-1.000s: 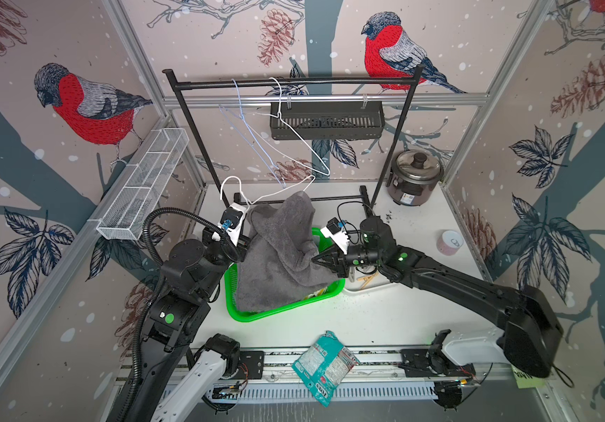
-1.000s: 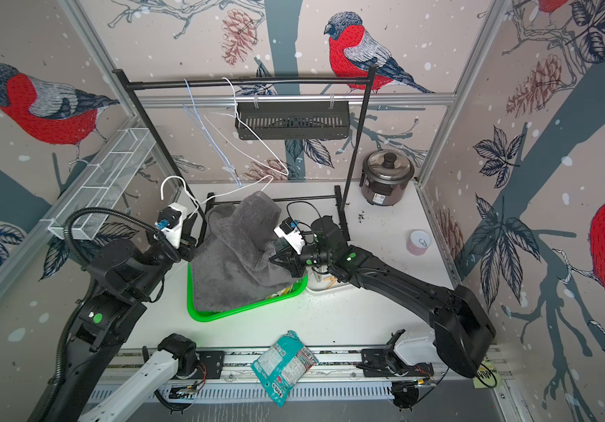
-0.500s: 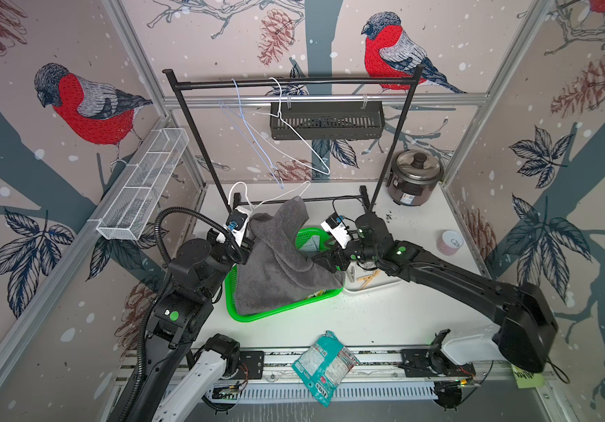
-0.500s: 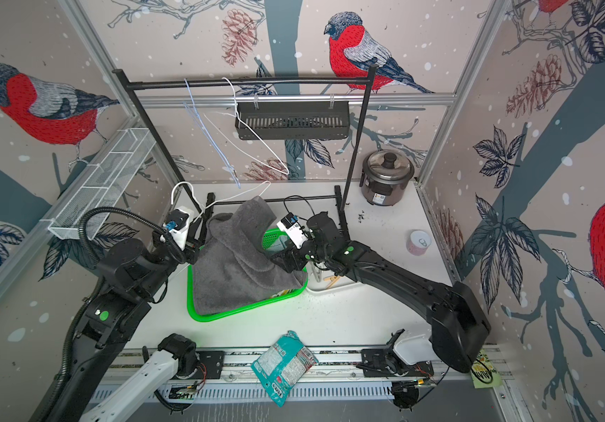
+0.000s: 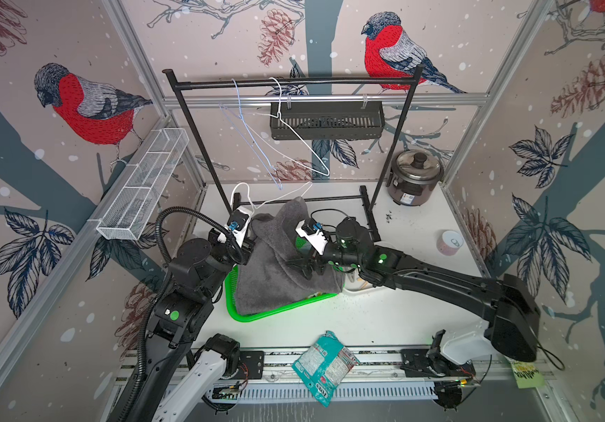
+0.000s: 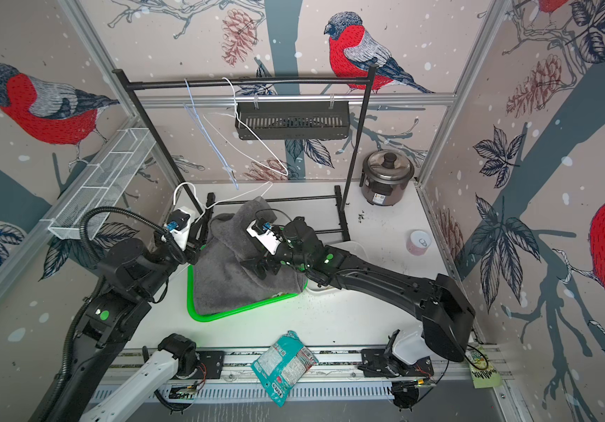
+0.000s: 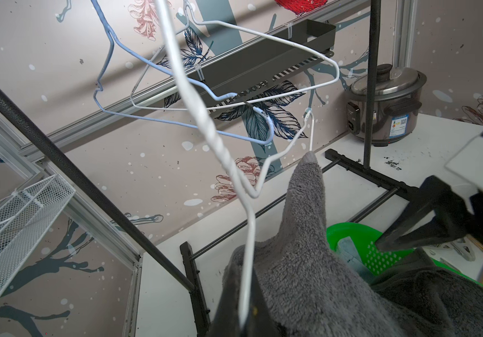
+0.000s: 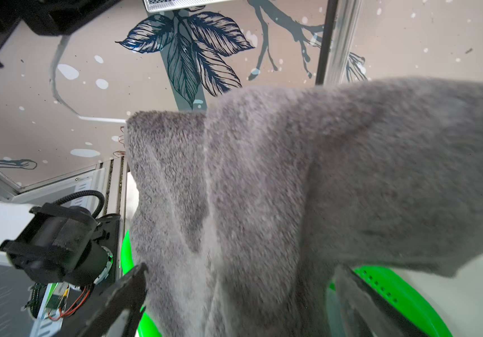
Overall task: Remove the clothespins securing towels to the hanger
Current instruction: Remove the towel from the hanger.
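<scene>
The left gripper (image 7: 244, 316) is clamped on the white hanger (image 7: 247, 210), which lifts a peak of the grey towel (image 5: 275, 263) out of the green basket (image 5: 257, 318). The right gripper (image 5: 303, 266) stands wide apart astride a fold of it, holding nothing — loose clothespins (image 7: 465, 252) lie just beside the basket, and whether one pins the peak I cannot tell. A finger could snag the pile and drag the towel off, or twist the thin wire in its grip. Behind, the rack (image 5: 392, 153) crowds close with its post and foot bar — the table (image 5: 385, 321) in front is open.
</scene>
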